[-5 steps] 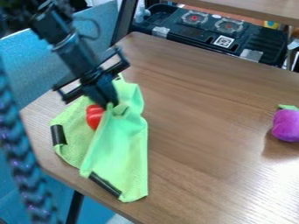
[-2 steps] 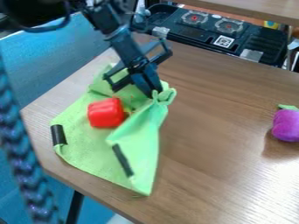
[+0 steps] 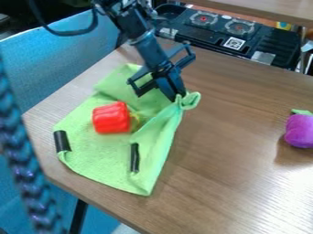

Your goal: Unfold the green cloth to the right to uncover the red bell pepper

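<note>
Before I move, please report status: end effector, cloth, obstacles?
End effector closed on green cloth, at its raised corner. Red pepper lying on cloth. Purple toy apart, far right.

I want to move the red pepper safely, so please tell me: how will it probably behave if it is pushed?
The red pepper may roll a little, as its sides look rounded. The wrinkled green cloth beneath would probably slide or bunch along with it.

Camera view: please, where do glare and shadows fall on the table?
Camera view: bright glare at the lower right of the wooden table; a soft shadow below the purple toy; fainter shade right of the green cloth; small highlights on the red pepper.
</note>
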`<state>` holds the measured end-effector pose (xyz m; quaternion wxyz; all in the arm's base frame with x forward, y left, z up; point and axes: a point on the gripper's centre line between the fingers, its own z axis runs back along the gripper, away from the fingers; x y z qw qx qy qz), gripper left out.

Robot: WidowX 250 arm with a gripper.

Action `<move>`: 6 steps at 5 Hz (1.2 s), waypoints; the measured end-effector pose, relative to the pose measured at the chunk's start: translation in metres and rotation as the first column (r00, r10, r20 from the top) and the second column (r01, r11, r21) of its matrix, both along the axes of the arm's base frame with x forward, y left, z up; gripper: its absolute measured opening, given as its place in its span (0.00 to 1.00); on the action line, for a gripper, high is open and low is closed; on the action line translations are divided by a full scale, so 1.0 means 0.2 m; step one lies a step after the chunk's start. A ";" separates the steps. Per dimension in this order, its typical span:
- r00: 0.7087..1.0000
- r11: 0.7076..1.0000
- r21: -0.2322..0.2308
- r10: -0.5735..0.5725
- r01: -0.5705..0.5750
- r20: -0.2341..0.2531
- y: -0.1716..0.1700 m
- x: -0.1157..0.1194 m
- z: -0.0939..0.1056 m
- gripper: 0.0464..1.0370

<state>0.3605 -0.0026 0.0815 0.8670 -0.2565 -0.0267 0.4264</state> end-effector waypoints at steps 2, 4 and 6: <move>1.000 1.000 0.000 0.019 -0.019 -0.013 -0.08 0.05 -0.02 0.03; 0.998 0.999 -0.015 0.036 -0.035 0.050 -0.16 0.17 -0.02 0.03; 0.995 0.994 -0.034 0.100 -0.101 -0.031 -0.18 0.31 -0.08 0.06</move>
